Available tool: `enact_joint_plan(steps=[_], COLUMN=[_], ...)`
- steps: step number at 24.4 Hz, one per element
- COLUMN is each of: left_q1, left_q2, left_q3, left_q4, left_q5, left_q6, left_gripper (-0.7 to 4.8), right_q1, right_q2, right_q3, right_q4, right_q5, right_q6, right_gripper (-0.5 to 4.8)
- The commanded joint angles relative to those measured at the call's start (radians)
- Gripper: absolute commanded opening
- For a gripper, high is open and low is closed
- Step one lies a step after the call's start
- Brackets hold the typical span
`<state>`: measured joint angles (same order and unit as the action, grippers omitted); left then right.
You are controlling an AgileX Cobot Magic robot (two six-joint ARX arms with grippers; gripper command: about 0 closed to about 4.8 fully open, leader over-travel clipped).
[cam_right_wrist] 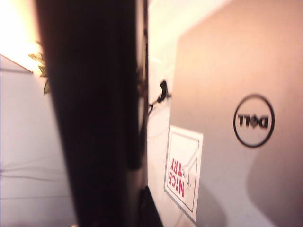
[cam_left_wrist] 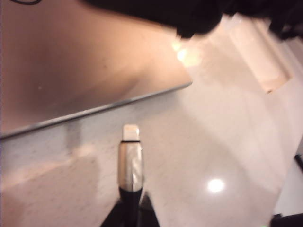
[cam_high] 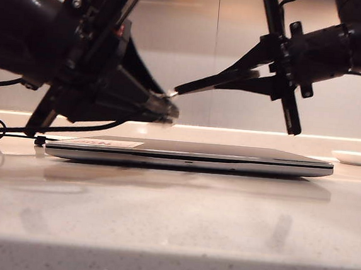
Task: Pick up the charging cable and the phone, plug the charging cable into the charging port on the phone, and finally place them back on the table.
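Above the speckled counter (cam_high: 173, 223) and a closed silver laptop (cam_high: 191, 156), the right gripper (cam_high: 178, 89) is clenching the phone (cam_high: 220, 79), holding it edge-on in mid-air, while the left gripper (cam_high: 170, 111) is grasping the charging cable (cam_left_wrist: 130, 161), its silvery plug tip nearing the phone's lower end.

A closed laptop (cam_high: 191, 155) lay across the middle of the table (cam_high: 173, 223), blocking any low path there. In front of it the near table lay bare. Above it, the left gripper (cam_high: 164, 108) and right gripper (cam_high: 185, 86) nearly met, both clamped shut, leaving little gap. A cable (cam_high: 3, 133) trailed at far left; a white dish (cam_high: 355, 158), possibly touching nothing, sat far right.
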<state>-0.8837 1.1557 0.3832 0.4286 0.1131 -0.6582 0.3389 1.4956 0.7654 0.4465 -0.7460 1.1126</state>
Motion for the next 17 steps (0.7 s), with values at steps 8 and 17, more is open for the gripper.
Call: enact_joint_plan(steps=[8,17], left_q1=[-0.002,-0.002], left_q2=[-0.002,-0.002], left_q3=[0.004,0.004], left_q4=[0.048,0.060], left_q5=[0.003,0.003], left_q6=[-0.083,-0.083], left_gripper=[-0.06,-0.06], right_q1=[0.078,0.081], right_q2=[0.003,0.003], right_q3=[0.004,0.004], right_q4=[0.089,0.044], right_q5=[-0.016,-0.039], right_q6=[-0.048,-0.092], right_gripper=[-0.06,-0.06])
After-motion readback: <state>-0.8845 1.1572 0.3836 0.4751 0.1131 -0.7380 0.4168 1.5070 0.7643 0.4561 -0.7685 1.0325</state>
